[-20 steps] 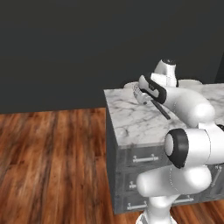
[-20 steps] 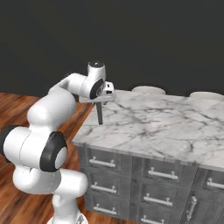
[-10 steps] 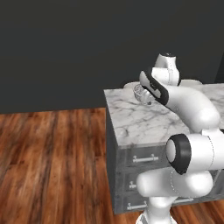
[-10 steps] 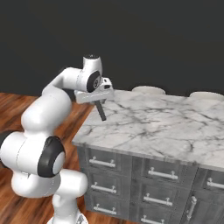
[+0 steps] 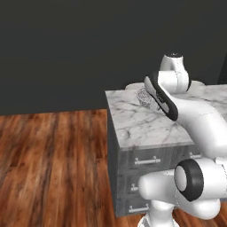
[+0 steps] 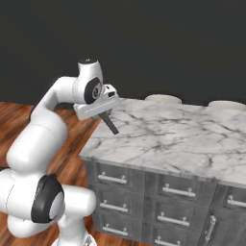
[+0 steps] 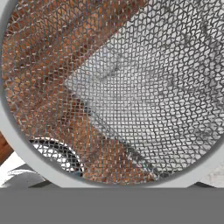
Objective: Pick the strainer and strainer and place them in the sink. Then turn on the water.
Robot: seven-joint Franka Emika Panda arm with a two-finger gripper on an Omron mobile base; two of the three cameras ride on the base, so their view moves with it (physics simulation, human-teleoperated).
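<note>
My gripper [image 6: 104,108] is shut on a round silver mesh strainer [image 7: 118,87], whose long black handle [image 6: 111,124] slants down over the left end of the marble counter. In the left base view the strainer's mesh bowl [image 5: 145,96] peeks out beside my forearm, held above the counter top. The mesh lies right across the hand view, and through it I see the counter's corner and the wooden floor. The sink and the water are out of view.
The marble counter [image 6: 168,139] has grey drawers with metal pulls below it. Two pale round shapes [image 6: 163,99] sit at its far edge. Wooden floor [image 5: 53,159] stretches to the left of the counter, with a dark wall behind.
The hand has turned and drawn back toward the counter's left end with the strainer; the black handle has gone from hanging nearly straight down to slanting.
</note>
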